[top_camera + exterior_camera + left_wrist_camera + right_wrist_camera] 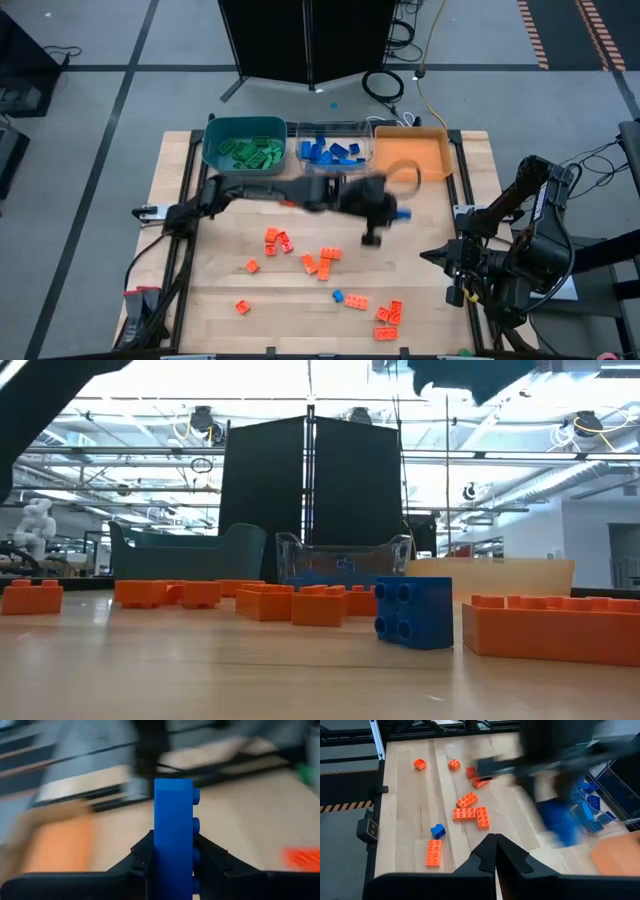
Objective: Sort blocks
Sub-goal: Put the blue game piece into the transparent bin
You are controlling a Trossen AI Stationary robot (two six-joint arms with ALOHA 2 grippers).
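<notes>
Blue is the colour in play: the left gripper [172, 865] has its jaws pinched in on a blue block [173, 835], the studded side against one finger and the flat underside against the other. From the left wrist view the block stands on end, long axis running straight out from between the jaws, with a row of round studs down one side facing sideways. It looks smooth, glossy and a solid deep blue. From above, the left arm reaches across the middle of the table [200, 290], its gripper [385, 212] blurred, carrying the block [402, 213] up off the wood, just in front of the orange bin [420, 155] and near the clear bin [335, 150].

The right gripper [495, 851] sits off at the right edge of the table, jaws fully closed on nothing.

Along the back, the teal bin [245, 143] holds green blocks [250, 152], and the clear bin holds blue ones [333, 151]. Loose orange-red blocks [320, 262] lie flat and scattered over the near half of the table, studs up, long axes pointing every which way. A small blue block [338, 296] rests among them; in the low view it [413, 612] stands on its side with studs facing the camera, beside a long orange-red one [550, 625].
</notes>
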